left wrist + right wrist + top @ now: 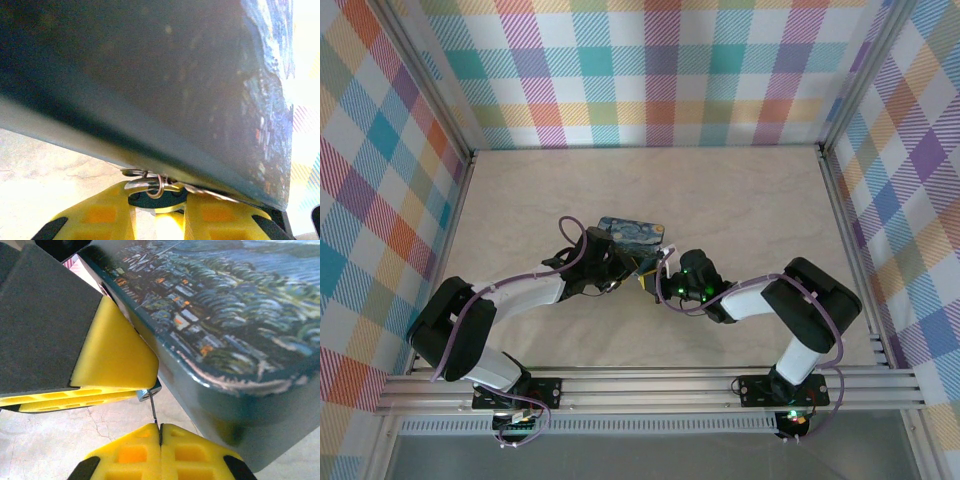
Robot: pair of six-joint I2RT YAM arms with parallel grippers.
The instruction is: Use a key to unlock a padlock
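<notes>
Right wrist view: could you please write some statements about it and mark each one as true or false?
1. The right gripper pinches a thin silvery piece between shut fingers. True.
2. The painted tin is on the left of the view. False: it is on the right.
3. The left gripper grips a small bluish metal thing, probably the padlock, at its tips. True.
4. The table is dark green. False: it is pale and marbled.
</notes>
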